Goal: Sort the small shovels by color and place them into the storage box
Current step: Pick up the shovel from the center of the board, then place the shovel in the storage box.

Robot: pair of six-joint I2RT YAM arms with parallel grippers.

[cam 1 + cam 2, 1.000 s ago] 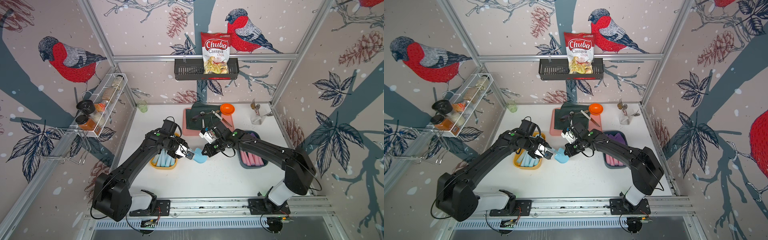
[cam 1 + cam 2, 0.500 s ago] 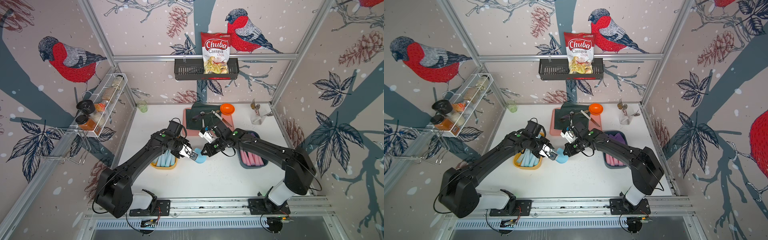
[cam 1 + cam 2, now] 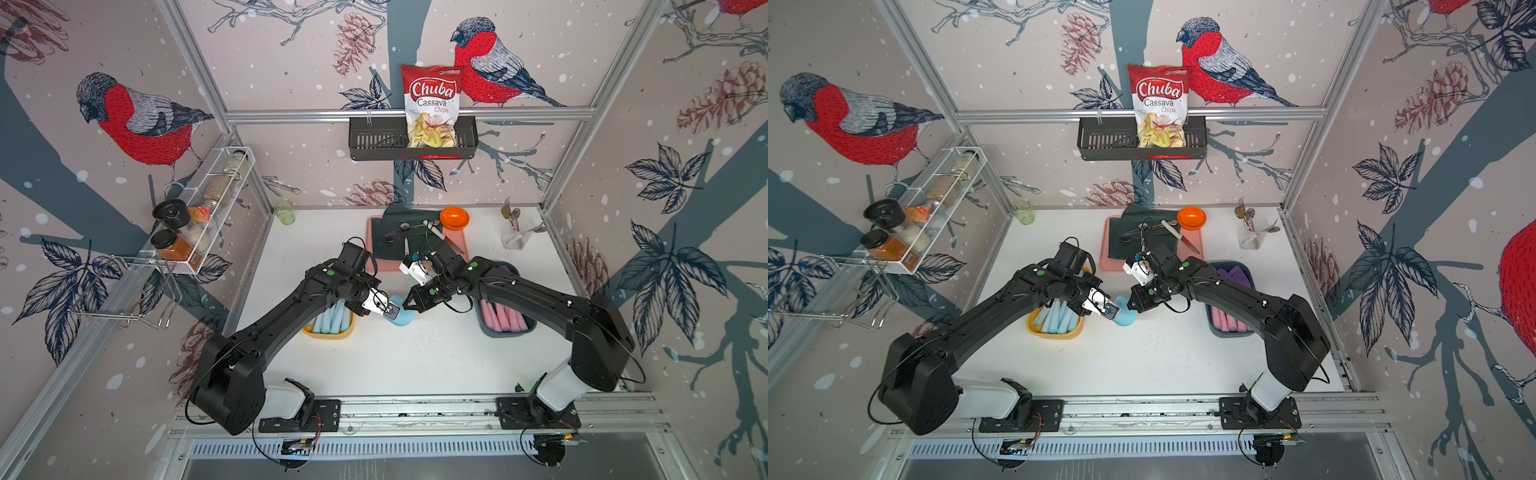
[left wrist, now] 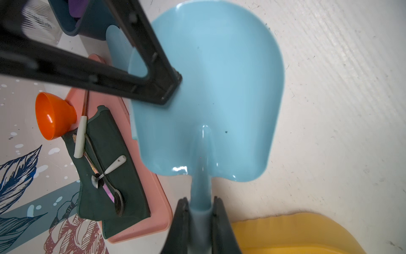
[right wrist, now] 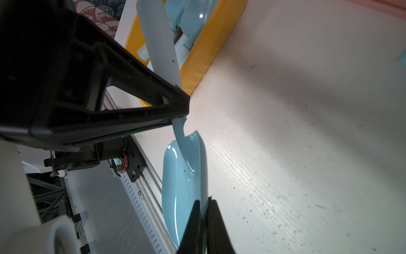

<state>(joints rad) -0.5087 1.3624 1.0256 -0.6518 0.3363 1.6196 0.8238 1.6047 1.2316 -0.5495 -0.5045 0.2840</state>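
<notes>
left gripper (image 4: pixel 200 205) has closed on the blue shovel (image 4: pixel 211 92) handle.

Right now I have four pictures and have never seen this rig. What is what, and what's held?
Two black robot arms stand on a rail at the front of a white table. Two pictures look down from two overhead cameras; the two close-ups come from a camera on each wrist. On the table: a yellow box of light blue shovels, a dark blue box of pink-handled ones, and at the back a pink board with a green cloth and cutlery, an orange bowl at its corner. Both arms grip one light blue shovel between the boxes: the left tool clamps its handle, the right tool pinches the blade's edge.
</notes>
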